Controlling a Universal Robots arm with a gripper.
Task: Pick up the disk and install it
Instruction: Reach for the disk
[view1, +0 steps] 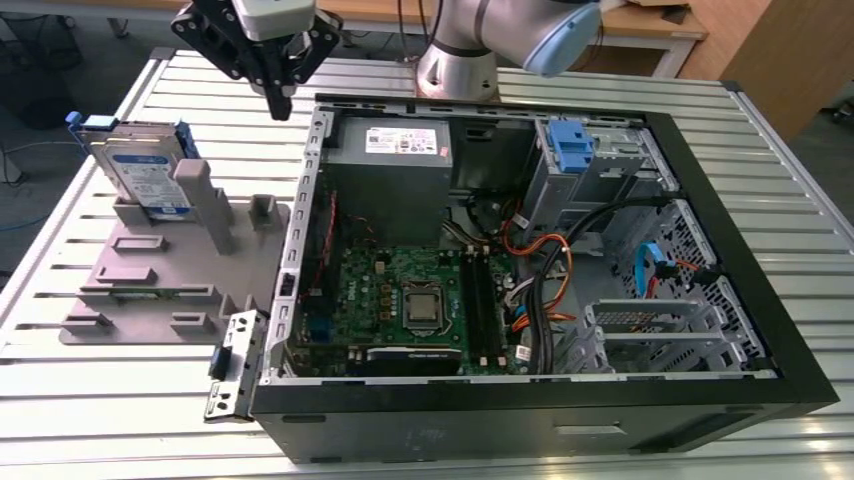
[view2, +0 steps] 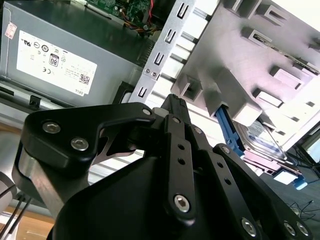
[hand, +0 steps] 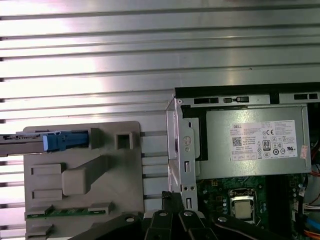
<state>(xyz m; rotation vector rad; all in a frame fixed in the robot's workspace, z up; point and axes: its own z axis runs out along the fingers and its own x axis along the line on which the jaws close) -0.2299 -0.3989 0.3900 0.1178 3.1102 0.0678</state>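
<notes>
Your gripper is hanging in the upper left of the exterior view, over the slatted metal table and just outside the far left corner of the open computer case. Its jaws are pressed together with nothing between them, and the closed tip is pointing down at bare table. In the second wrist view you are seeing the same gripper coming to a single black tip.

The disk is standing on edge at the left of the exterior view, apart from the gripper and lower in the frame. It is sitting in a slot at the far end of a grey plastic fixture that is lying on the table beside the case. Its labelled face is turning toward the camera, and blue rails are running along its edges. In the first wrist view you are looking at the disk edge-on.

Inside the case, the grey power supply is sitting at the upper middle of the exterior view. The motherboard is lying below it in the frame. A bare blue bracket is sitting toward the upper right.
</notes>
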